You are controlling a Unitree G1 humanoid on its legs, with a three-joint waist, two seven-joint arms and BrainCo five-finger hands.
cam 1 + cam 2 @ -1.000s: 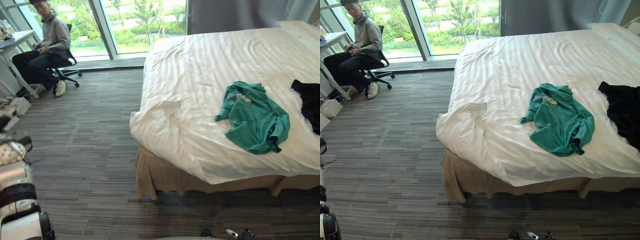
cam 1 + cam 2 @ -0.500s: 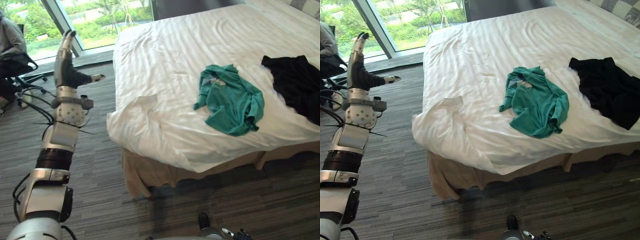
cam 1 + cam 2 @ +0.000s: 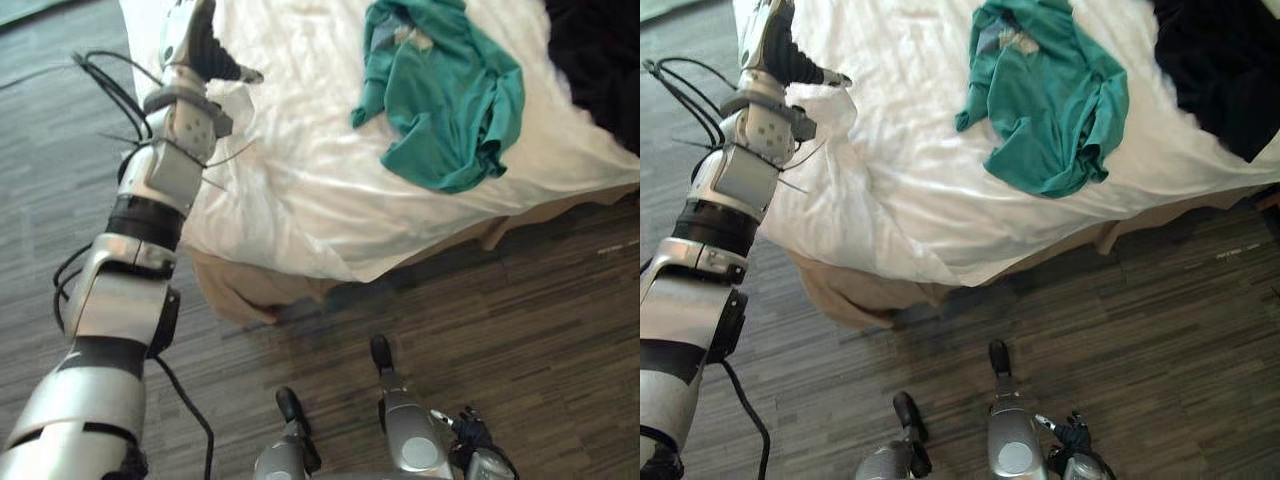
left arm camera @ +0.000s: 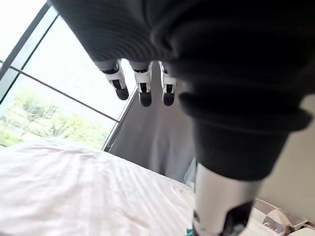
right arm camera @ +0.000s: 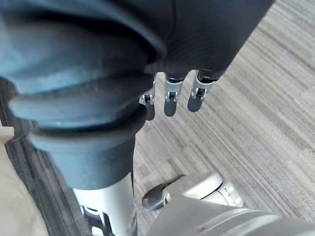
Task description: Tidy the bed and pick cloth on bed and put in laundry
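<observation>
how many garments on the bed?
2: teal garment by the bed's front edge; black garment to its right, cut off by the frame. More could lie out of view.

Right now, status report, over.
Left hand open by bed corner. Right hand open over floor. Teal cloth on bed, untouched; black cloth beside. Nothing blocking.

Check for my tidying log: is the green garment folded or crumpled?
Crumpled: the green garment lies bunched, with uneven folds, on the white sheet.
</observation>
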